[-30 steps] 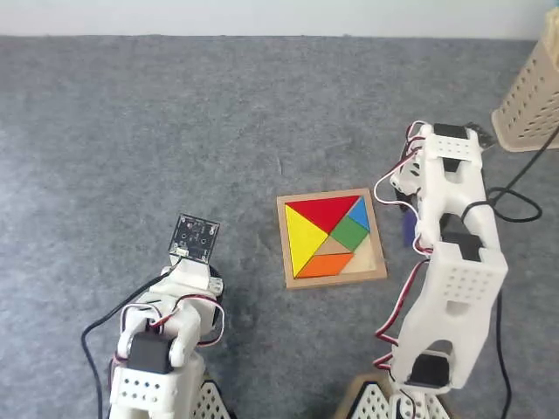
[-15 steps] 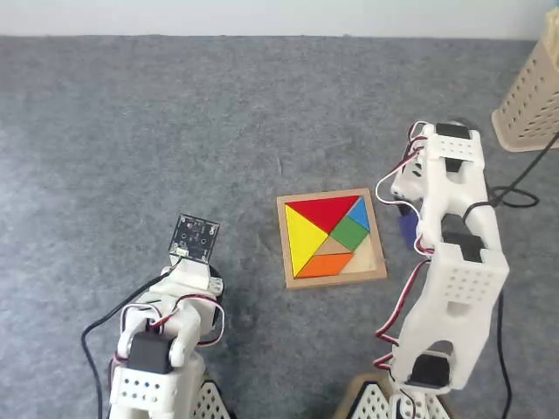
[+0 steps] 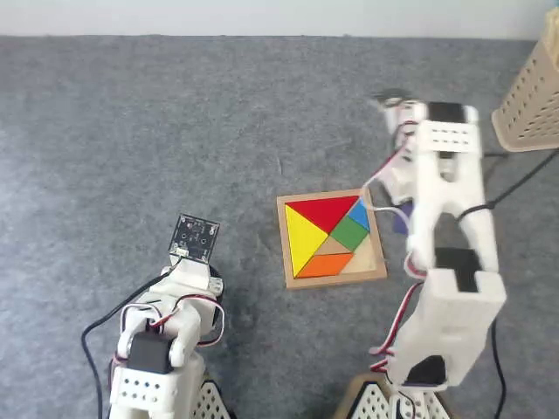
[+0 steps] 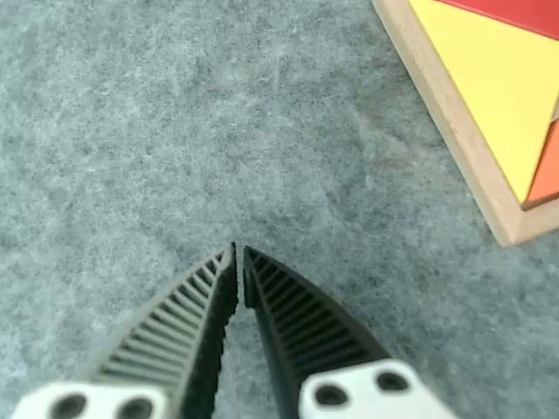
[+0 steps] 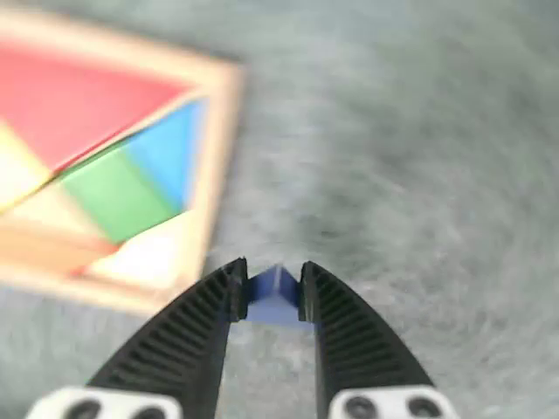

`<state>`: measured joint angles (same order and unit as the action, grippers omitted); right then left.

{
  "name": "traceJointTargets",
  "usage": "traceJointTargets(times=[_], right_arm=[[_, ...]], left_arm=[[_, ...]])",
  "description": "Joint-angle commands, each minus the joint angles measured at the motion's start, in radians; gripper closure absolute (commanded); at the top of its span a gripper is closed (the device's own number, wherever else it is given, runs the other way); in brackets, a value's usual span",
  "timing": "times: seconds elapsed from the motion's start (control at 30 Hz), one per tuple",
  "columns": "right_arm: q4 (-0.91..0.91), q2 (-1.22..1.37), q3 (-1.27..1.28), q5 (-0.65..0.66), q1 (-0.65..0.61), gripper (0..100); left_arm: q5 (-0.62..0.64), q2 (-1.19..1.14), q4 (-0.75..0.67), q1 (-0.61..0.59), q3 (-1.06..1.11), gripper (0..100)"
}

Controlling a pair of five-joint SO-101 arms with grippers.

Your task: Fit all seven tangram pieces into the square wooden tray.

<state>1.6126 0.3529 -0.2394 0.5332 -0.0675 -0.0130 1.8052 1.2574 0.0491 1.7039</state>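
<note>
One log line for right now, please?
right gripper: shut on dark blue piece beside tray | left gripper: shut | tray: one gap

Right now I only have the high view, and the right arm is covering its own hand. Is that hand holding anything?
Observer: Yes. The right hand is shut on a dark blue piece.
Operator: Is that piece in the tray yet?
Observer: No. It sits outside the tray, over the carpet, on the side where the light blue triangle lies.
Operator: And the left hand?
Observer: The left hand is shut with nothing in it, over carpet near the tray corner beside the yellow triangle.
</note>
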Motion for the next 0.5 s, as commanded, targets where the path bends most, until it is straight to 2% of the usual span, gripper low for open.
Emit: traceJointTargets(times=[0.0,0.23,0.3,0.4,0.47], right_arm=[[0.031,-0.13,0.02,0.081,-0.142,95.5],[-0.094,-0.249,0.325,0.184,-0.371,96.5],[-0.122,-0.271,0.391,0.218,-0.387,97.9],[-0.137,-0.302,0.423,0.222,-0.386,94.2],[-0.143,-0.346,0.427,0.166,-0.39,91.6]], left_arm=[[0.008,0.021,0.006,0.008,-0.019,99],[0.008,0.021,0.006,0.008,-0.019,99],[0.008,0.021,0.006,0.008,-0.019,99],[0.008,0.021,0.006,0.008,-0.019,99],[0.008,0.021,0.006,0.008,-0.019,99]])
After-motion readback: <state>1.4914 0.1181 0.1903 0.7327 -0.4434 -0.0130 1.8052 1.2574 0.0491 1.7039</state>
